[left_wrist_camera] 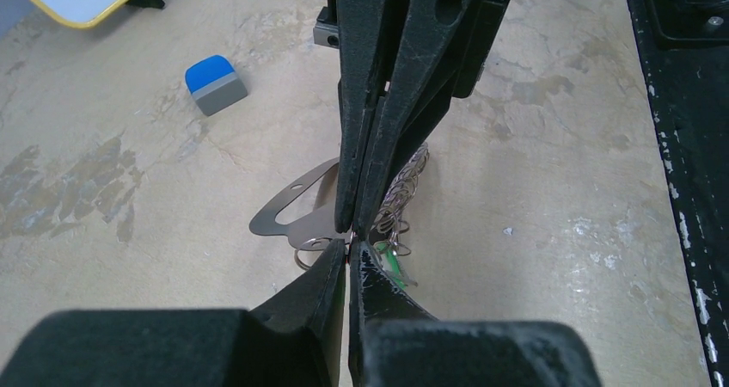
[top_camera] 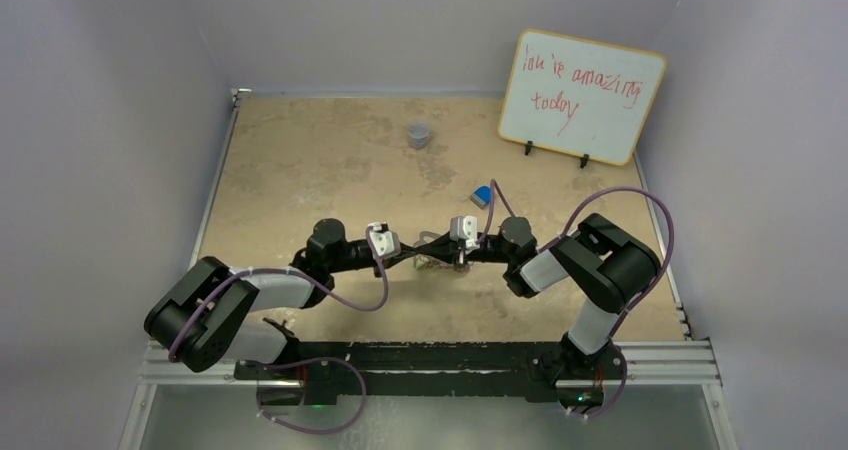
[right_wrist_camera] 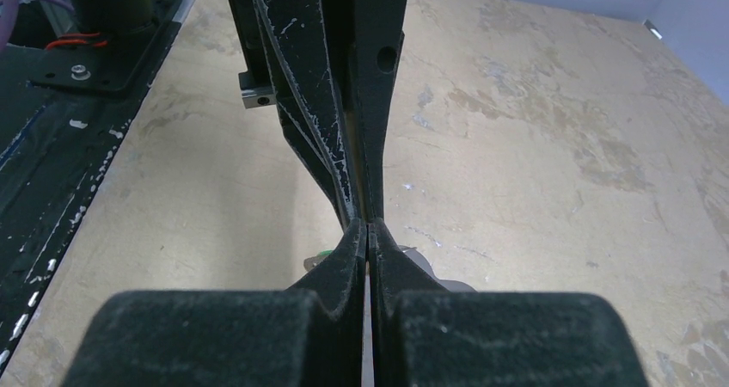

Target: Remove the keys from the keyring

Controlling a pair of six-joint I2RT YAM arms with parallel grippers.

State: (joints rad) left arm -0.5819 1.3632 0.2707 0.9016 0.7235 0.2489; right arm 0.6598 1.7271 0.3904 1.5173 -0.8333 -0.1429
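Note:
The keyring (left_wrist_camera: 290, 211), a flat silver D-shaped loop, is held up above the table at the centre (top_camera: 430, 242). A chain of small wire rings (left_wrist_camera: 404, 187) and the green-headed keys (left_wrist_camera: 391, 260) sit at its right edge. My left gripper (left_wrist_camera: 348, 248) and my right gripper (right_wrist_camera: 368, 227) are both shut and meet tip to tip where the rings join the loop. The left seems to pinch the loop's edge and the right the key cluster, but the contact is hidden by the fingers. A bit of green key (right_wrist_camera: 324, 255) and grey metal (right_wrist_camera: 434, 268) show under the right fingers.
A small blue and grey block (top_camera: 481, 195) lies just behind the grippers, also in the left wrist view (left_wrist_camera: 215, 84). A grey cup (top_camera: 418, 134) stands at the back centre. A whiteboard (top_camera: 582, 95) leans at the back right. A black rail (top_camera: 430, 355) runs along the near edge.

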